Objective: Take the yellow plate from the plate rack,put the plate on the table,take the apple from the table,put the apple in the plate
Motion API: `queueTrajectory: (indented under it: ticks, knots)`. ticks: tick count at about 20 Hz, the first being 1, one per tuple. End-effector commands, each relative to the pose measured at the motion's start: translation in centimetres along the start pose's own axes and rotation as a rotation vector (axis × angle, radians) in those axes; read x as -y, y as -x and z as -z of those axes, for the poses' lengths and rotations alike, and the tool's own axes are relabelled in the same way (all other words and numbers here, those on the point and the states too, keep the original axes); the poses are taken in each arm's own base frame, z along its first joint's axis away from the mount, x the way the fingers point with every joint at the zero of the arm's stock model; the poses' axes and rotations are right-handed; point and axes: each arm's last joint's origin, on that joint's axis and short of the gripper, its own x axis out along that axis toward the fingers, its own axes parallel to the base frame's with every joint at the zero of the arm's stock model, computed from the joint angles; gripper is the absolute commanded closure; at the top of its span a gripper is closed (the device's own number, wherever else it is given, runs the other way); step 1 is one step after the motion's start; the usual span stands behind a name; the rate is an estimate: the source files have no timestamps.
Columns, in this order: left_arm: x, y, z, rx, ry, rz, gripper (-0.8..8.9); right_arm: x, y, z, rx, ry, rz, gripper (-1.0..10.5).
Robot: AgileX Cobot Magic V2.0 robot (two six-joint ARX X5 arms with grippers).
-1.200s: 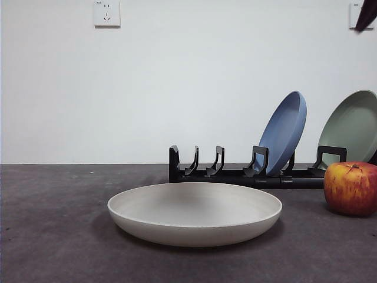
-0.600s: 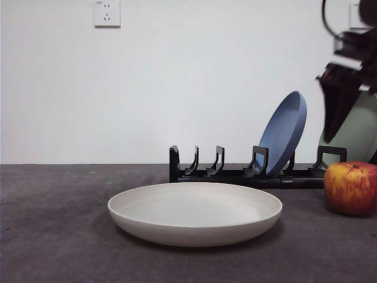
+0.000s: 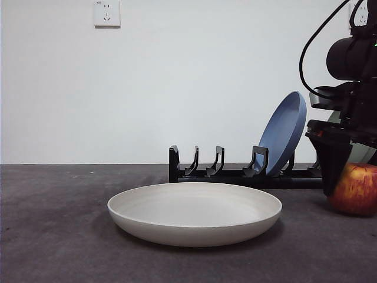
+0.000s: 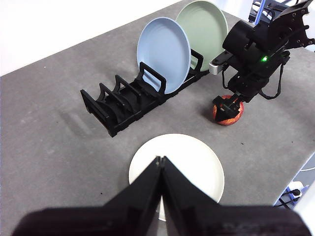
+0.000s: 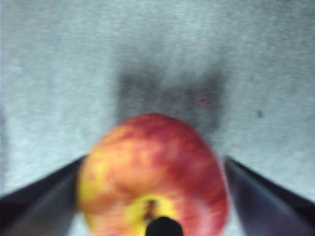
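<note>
Matte cream plate (image 3: 194, 213) – round streaky apple (image 5: 152, 177)

Non-task stuff: blue plate (image 4: 164, 54) leaning upright in a slot, pale green plate (image 4: 203, 27) right behind it, both just beyond the right gripper. White wall socket (image 3: 106, 13) high up, far off to its side.

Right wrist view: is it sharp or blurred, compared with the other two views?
Right wrist view: soft and blurred, the apple and the jaws beside it smeared; front view: sharp on the yellow plate; left wrist view: sharp on the plate rack.
</note>
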Motion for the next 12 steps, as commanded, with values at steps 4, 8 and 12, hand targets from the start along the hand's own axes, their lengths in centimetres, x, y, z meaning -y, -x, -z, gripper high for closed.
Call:
queueTrajectory:
  ticks: [4,8,12]
  knots:
    - [-0.1,0.0,0.3,-0.022,0.01,-0.005,8.22,-0.3,-0.1,-0.1,-0.002,0.001,-0.104,9.6]
    - [-0.1,0.0,0.3,-0.023,0.009,-0.005,8.22,-0.5,1.5,-0.3,0.055,-0.008,-0.104,9.6]
    - [-0.1,0.0,0.3,-0.023,0.008,-0.005,8.22,-2.6,6.4,-1.7,0.221,0.035,-0.127,9.6]
